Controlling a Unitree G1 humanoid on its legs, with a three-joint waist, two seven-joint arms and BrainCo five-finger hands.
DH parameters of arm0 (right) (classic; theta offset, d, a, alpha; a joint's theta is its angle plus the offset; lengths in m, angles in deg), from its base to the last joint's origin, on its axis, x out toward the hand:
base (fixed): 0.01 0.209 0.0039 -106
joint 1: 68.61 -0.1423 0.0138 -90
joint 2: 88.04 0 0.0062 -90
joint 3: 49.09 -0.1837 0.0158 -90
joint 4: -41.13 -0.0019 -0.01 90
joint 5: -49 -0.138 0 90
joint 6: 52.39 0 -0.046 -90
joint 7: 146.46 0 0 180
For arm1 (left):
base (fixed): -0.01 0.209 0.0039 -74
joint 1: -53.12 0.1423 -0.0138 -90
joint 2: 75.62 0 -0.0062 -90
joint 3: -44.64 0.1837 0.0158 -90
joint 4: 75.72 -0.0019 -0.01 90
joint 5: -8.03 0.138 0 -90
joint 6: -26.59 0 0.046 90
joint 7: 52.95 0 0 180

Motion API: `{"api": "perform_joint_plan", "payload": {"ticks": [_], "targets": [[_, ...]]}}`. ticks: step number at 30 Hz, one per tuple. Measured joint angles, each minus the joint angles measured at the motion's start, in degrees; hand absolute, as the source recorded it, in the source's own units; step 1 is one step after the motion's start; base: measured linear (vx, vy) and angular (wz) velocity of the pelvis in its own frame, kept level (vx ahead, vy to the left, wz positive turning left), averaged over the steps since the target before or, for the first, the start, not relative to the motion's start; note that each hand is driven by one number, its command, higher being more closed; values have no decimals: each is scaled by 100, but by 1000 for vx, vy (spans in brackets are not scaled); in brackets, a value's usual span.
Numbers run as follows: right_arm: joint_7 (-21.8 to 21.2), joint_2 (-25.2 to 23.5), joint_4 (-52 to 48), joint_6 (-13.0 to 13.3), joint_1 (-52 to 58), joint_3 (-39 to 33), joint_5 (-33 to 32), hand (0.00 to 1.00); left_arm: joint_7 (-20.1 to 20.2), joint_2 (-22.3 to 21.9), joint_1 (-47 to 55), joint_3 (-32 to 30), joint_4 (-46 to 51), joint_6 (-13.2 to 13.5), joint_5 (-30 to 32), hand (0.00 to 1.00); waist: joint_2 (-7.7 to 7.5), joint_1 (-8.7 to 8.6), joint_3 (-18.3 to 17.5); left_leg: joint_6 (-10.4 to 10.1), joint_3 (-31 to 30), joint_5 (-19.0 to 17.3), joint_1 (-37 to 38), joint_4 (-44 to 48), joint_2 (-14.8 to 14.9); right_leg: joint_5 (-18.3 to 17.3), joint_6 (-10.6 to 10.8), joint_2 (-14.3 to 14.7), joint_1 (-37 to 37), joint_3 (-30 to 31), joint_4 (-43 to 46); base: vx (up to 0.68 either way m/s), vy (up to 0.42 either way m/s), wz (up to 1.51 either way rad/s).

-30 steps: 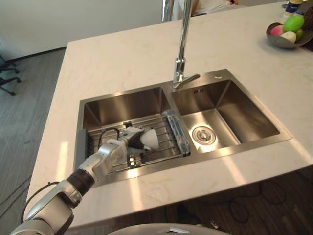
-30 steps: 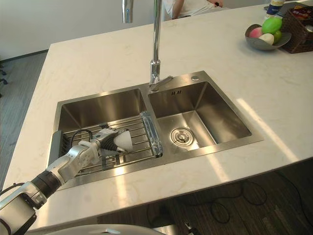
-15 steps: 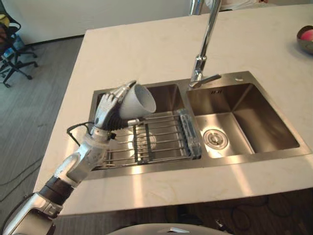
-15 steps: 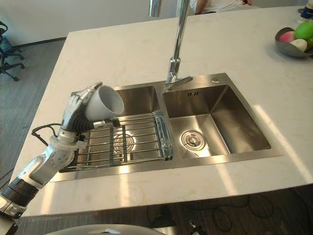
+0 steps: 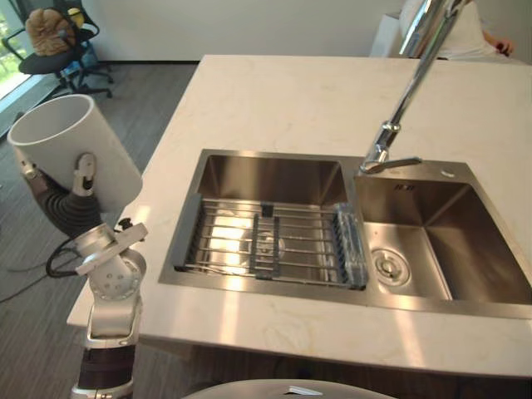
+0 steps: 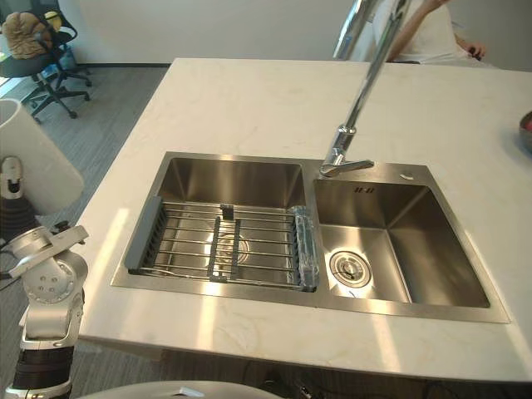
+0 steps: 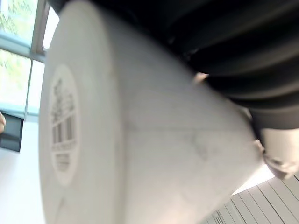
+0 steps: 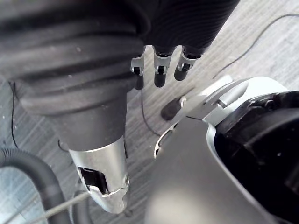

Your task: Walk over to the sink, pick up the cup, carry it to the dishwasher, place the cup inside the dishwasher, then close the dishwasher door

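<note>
Your left hand [image 5: 83, 169] has the cup [image 5: 79, 137] clamped, thumb pressed on its wall, the fingers hidden behind it. The cup stands upright, mouth up, raised high off the left edge of the counter [image 5: 274, 100] and over the floor, well apart from the sink [image 5: 274, 176]. Your right hand [image 8: 159, 70] hangs at the side, fingers relaxed, holding nothing. You are on the carry leg now, I judge. Keep the cup upright and the wrist steady as you turn toward the dishwasher. Bring the cup in close instead of holding it out wide, so it clears the counter corner. Don't ease the thumb until the cup is resting inside. Half a second ago the cup was tilted, mouth toward the faucet [image 5: 399, 108], just over the left basin's edge. It is now higher, upright and out past the counter. A second ago the hand was down on the rack [image 5: 266, 241]. The head camera has swung left too, so the sink's rightward shift is the view moving.
</note>
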Motion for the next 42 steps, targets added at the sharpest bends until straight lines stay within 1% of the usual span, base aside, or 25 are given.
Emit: {"api": "perform_joint_plan", "payload": {"ticks": [2, 4, 8, 11, 15, 16, 18, 19, 20, 21, 24, 27, 29, 30, 31, 33, 34, 35, 36, 37, 38, 39, 40, 41, 42], "targets": [[32, 23, -8, -99, 6, 136, 94, 0, -56, -84, 206, -197, 179, 1, 5, 100, -52, 61, -14, 21, -82, 13, 7, 0, -46, -31, 35, -48, 70, -80, 14, -64, 12, 25], [127, 65, -97, -271, 54, 280, 261, 0, -100, -211, 355, -480, 419, 10, -4, 100, -84, 190, -42, 58, -211, 38, -4, -4, -104, -74, 61, -116, 76, -170, 104, -74, 23, 27], [268, 136, -182, -445, 44, 532, 525, 0, -111, -328, 549, -1041, 565, 18, -239, 100, -128, 300, -32, 128, -436, 92, -18, -19, -234, -143, 109, -259, 156, -396, 242, -70, 23, 32], [320, 211, -185, -562, -35, 861, 531, 0, -65, -351, 655, -1189, 598, 29, -336, 100, -199, 401, -44, 127, -719, 151, -111, -37, -337, -240, 126, -372, 153, -648, 383, -63, 17, 46], [354, 214, -167, -704, -80, 1162, 535, 0, 148, -415, 704, -1413, 753, -10, -455, 100, -317, 566, -48, 164, -1188, 427, -221, -371, -429, -429, 121, -451, 81, -947, 575, -42, -11, 59], [356, 210, -167, -708, -74, 1210, 534, 0, 184, -415, 719, -1442, 794, -23, -460, 100, -334, 564, -48, 178, -1292, 467, -233, -425, -439, -505, 109, -450, 66, -932, 651, -3, -38, 90], [386, 187, -193, -701, -83, 1279, 515, 0, 403, -415, 722, -1439, 802, -44, -568, 100, -394, 464, -37, 181, -1906, 568, -353, -442, -543, -754, -73, -432, 58, -301, 1031, 47, -20, 136], [388, 176, -190, -571, -52, 1202, 377, 0, 463, -412, 722, -1403, 803, -44, -592, 100, -389, 437, -34, 183, -2060, 594, -383, -441, -553, -778, -114, -429, 54, -109, 1157, 84, 43, 156], [402, 169, -243, -522, 141, 1196, 216, 0, 556, -407, 746, -1336, 801, -43, -618, 100, -377, 423, -24, 184, -2255, 625, -407, -446, -557, -845, -213, -414, 38, 198, 1432, 66, 37, 137], [450, 193, -240, -561, 309, 1298, 201, 0, 610, -389, 780, -1262, 799, -37, -675, 100, -295, 436, 26, 174, -2442, 659, -424, -432, -571, -920, -313, -394, -4, 384, 1757, 68, 29, 120], [637, 186, -243, -563, 487, 1420, 54, 0, 715, -263, 780, -1057, 713, -13, -788, 100, -336, 404, 20, 149, -2850, 733, -600, -349, -644, -1087, -326, -381, -376, 709, 2668, -8, -59, 84], [648, 186, -258, -553, 541, 1598, 20, 0, 796, -147, 777, -882, 563, 21, -792, 100, -387, 368, 17, 92, -3108, 868, -792, -287, -763, -1394, -294, -391, -487, 792, 2877, -68, -100, 59], [649, 203, -252, -561, 548, 1951, 24, 0, 801, -162, 774, -764, 564, 38, -842, 100, -495, 391, 36, 55, -3249, 967, -1049, -211, -1021, -2112, -258, -416, -317, 778, 2412, -118, -180, 46], [646, 221, -244, -563, 547, 1987, 28, 0, 809, -201, 774, -735, 564, 37, -857, 100, -482, 390, 44, 54, -3230, 964, -1120, -164, -1062, -2243, -85, -420, -266, 808, 2276, -183, -170, 54], [621, 250, -234, -496, 571, 1971, 24, 0, 857, -306, 775, -608, 570, 36, -897, 100, -333, 352, 140, 177, -3001, 877, -1110, -118, -1004, -2207, 42, -359, -184, 750, 2259, -158, -102, 50], [514, 292, -238, -328, 580, 1930, 37, 0, 1029, -412, 784, -489, 587, 38, -885, 100, -235, 296, 193, 481, -2284, 696, -1106, -125, -804, -2213, 30, -359, -111, 589, 2362, -173, -63, 52], [501, 303, -236, -298, 565, 1918, 58, 0, 1058, -417, 784, -429, 585, 37, -885, 100, -201, 254, 199, 507, -2095, 678, -1140, -147, -741, -2214, 27, -351, -71, 502, 2379, -171, -51, 74], [493, 338, -204, -241, 535, 1838, 90, 0, 1170, -428, 782, -291, 575, 33, -882, 100, -138, 132, 199, 649, -1656, 582, -1191, -234, -611, -2170, -7, -344, 26, 246, 2319, -180, -65, 141], [467, 337, -84, -187, 513, 1590, 115, 0, 1352, -429, 744, -112, 496, 26, -876, 100, -6, -24, 203, 1003, -938, 325, -1338, -308, -433, -1999, -52, -258, 167, -75, 2040, -146, -56, 147], [460, 338, -66, -184, 513, 1519, 120, 0, 1400, -432, 732, -95, 467, 22, -877, 100, 30, -58, 212, 1075, -764, 243, -1395, -321, -385, -1959, -66, -231, 199, -144, 1960, -153, -52, 184], [440, 320, 42, -197, 502, 1277, 122, 0, 1569, -441, 628, -53, 321, 0, -880, 100, 50, -135, 266, 1103, 98, 120, -1609, -285, -189, -1803, -64, -191, 273, -530, 1736, -138, 40, 174], [424, 409, 85, -292, 495, 1099, 136, 0, 1700, -454, 534, 38, 290, -95, -914, 100, 391, -150, 331, 1053, 918, 55, -1772, -219, 49, -1774, -46, -151, 317, -997, 1774, -169, 65, 196], [409, 468, 89, -315, 493, 999, 131, 0, 1764, -479, 531, 74, 285, -118, -949, 100, 538, -196, 401, 954, 1305, -89, -1822, -238, 132, -1791, -127, -115, 333, -1131, 1767, -159, 131, 214], [383, 412, 64, -341, 479, 948, 153, 0, 1915, -574, 512, 76, 265, -169, -984, 100, 360, -309, 466, 585, 2004, -482, -2035, 34, 94, -1760, -208, -317, 278, -1280, 1734, -188, 230, 189], [396, 408, 100, -345, 451, 898, 152, 0, 1936, -624, 543, 122, 272, -189, -1021, 100, 187, -236, 436, 1261, 2185, 134, -2364, 974, 42, -1717, -143, -823, 86, -1686, 1956, -177, 222, 161]]}}
